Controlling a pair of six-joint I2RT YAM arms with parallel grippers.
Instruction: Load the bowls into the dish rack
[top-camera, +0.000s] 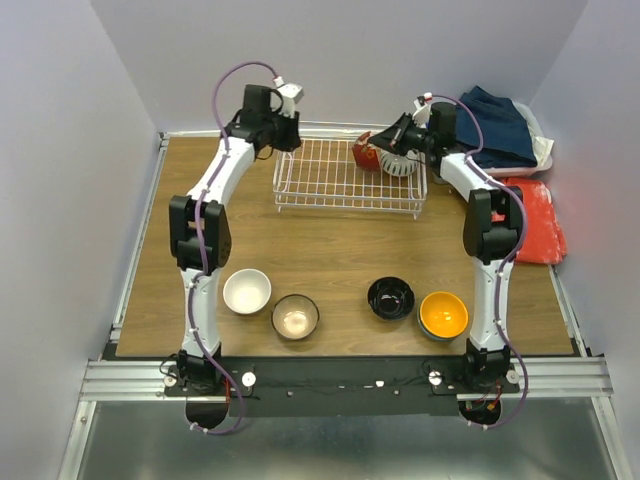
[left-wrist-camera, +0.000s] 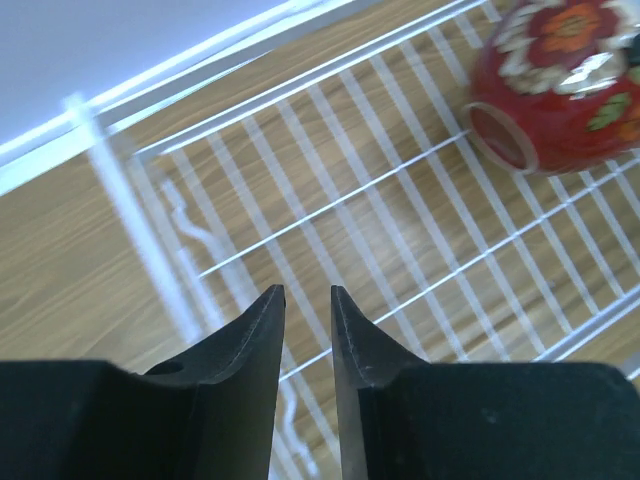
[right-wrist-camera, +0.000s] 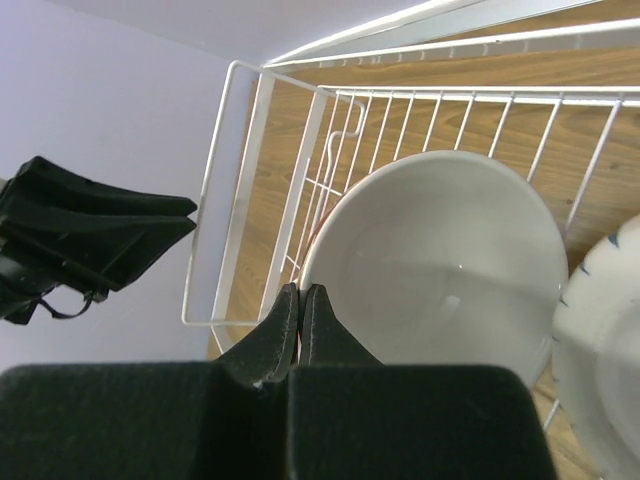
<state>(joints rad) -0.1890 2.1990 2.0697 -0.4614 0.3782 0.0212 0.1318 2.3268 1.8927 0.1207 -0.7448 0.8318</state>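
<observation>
The white wire dish rack (top-camera: 340, 185) stands at the back middle of the table. My right gripper (right-wrist-camera: 302, 290) is shut on the rim of a bowl (right-wrist-camera: 440, 270) that is cream inside and red outside, held on its side over the rack's right end (top-camera: 367, 153). A white ribbed bowl (top-camera: 401, 164) lies beside it. My left gripper (left-wrist-camera: 308, 292) hovers over the rack's far left corner, jaws a narrow gap apart with nothing between them. The red flowered bowl (left-wrist-camera: 560, 85) shows in its view. On the near table sit white (top-camera: 247, 291), tan-brown (top-camera: 296, 316), black (top-camera: 390, 298) and orange (top-camera: 443, 314) bowls.
A white basket of blue clothes (top-camera: 500, 125) stands at the back right, with a red bag (top-camera: 538, 215) in front of it beside the right arm. Walls close in the table on three sides.
</observation>
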